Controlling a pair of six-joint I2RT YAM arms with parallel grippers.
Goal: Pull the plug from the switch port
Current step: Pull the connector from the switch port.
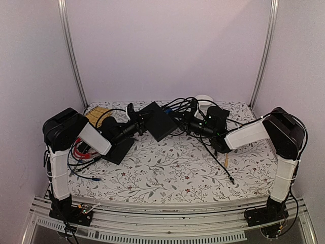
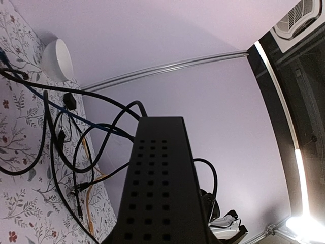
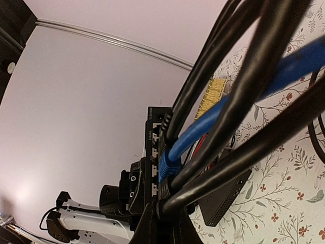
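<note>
**Item:** switch point(image 1: 158, 121).
**Location:** toward the far edge of the table point(image 1: 167, 175), about midway along it, held tilted in the air.
**Held by:** left gripper point(image 1: 142, 120), clamped on the casing (its fingers are hidden in the left wrist view).
**Port row:** one blue cable point(image 3: 203, 129) and several black cables point(image 3: 254, 66), plugged in side by side.
**Right gripper** point(image 1: 187, 122): jaws all but closed, seemingly on a black plug point(image 3: 166, 199) at the ports.
**Hazards:**
- If the latch tab is not pressed, a pull could drag the switch out of the left grip.
- Neighbouring cables could be pinched between the fingers and strained.
- A thin hold could slide off the plug onto its cable.
- Loose loops could snag the white bowl point(image 1: 205, 100) at the far edge.
</note>
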